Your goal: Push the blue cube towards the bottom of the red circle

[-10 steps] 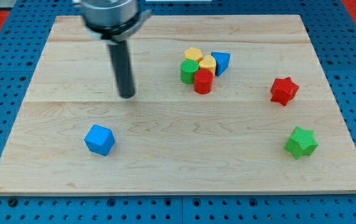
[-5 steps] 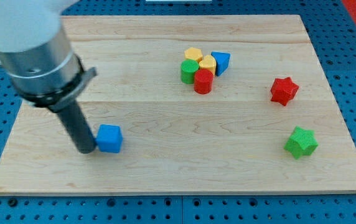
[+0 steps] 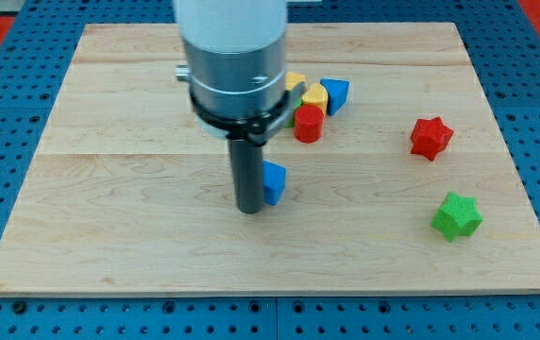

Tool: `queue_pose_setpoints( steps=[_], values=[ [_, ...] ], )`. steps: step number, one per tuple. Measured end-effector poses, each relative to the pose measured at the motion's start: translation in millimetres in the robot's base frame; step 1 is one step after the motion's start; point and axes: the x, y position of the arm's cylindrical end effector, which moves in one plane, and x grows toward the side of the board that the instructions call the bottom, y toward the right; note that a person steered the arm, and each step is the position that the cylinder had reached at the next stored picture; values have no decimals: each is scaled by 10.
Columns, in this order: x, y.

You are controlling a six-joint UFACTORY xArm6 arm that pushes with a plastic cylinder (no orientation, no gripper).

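Note:
The blue cube sits near the board's middle, half hidden behind my rod. My tip rests on the board right against the cube's left side. The red circle, a short red cylinder, stands up and to the right of the cube, at the bottom of a tight cluster. The cube is a short gap below and left of it.
The cluster also holds two yellow blocks, a blue wedge-like block and a green block mostly hidden by the arm. A red star and a green star lie at the right. The wooden board lies on a blue pegboard.
My tip swept from the board's left to its middle, pushing the blue cube rightward and slightly up, closer to the red circle. The other blocks have not moved.

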Motion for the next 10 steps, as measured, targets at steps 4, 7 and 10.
queue_pose_setpoints(
  steps=[4, 7, 10],
  values=[
    [-641, -225],
    [-689, -148],
    [-620, -12]
  ],
)
